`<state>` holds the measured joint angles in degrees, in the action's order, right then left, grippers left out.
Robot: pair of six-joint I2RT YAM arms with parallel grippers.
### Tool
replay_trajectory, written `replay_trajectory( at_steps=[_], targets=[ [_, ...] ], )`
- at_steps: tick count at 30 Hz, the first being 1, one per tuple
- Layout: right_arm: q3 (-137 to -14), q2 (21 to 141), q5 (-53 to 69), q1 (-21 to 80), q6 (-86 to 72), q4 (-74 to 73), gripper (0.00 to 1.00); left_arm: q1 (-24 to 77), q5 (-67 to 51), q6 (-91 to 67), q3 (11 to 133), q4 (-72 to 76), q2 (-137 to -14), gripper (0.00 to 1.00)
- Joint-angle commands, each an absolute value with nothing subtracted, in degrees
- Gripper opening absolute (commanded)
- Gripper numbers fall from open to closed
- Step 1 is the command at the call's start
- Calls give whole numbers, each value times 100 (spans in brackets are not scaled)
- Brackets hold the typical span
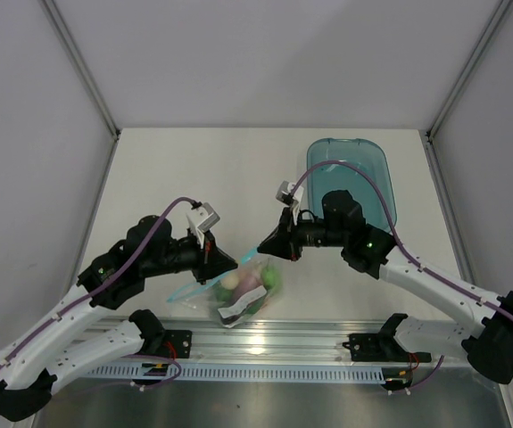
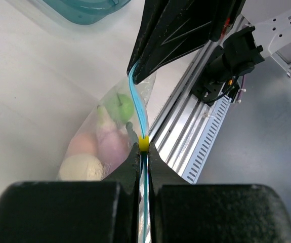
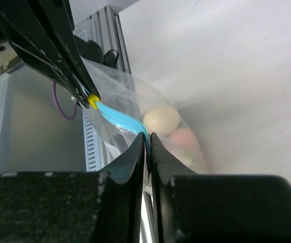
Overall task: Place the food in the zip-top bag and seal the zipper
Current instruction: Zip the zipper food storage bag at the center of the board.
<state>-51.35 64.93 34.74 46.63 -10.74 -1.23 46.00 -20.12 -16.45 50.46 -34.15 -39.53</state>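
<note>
The clear zip-top bag (image 1: 243, 290) hangs between my two grippers near the table's front edge, with the food (image 1: 254, 282) inside: a green piece (image 2: 121, 107), a pale purple-pink piece (image 2: 110, 142) and a cream round one (image 2: 82, 167). My left gripper (image 2: 143, 148) is shut on the light blue zipper (image 2: 137, 109) just behind a small yellow slider (image 2: 143, 144). My right gripper (image 3: 148, 136) is shut on the zipper's other end (image 3: 117, 117). In the top view the left gripper (image 1: 227, 262) and right gripper (image 1: 265, 248) are close together.
A translucent blue oval tray (image 1: 350, 178) lies on the table at the back right, behind the right arm. The aluminium rail (image 1: 265, 343) with both arm bases runs along the near edge, just below the bag.
</note>
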Motion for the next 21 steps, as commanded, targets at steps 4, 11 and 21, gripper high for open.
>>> replay_trajectory(
  at_steps=[4,11,21],
  targets=[
    [-5536,6600,4104,4526,-555,-589,36,4641,-2276,-1617,5133,-3463,-3806,1],
    [-6335,6846,4368,4605,-27,-1334,52,4641,-2347,-1626,5133,-3436,-3823,1],
    [-7540,7426,4728,4816,834,-2670,55,4641,-2408,-1643,5071,-3428,-3797,1]
  ],
)
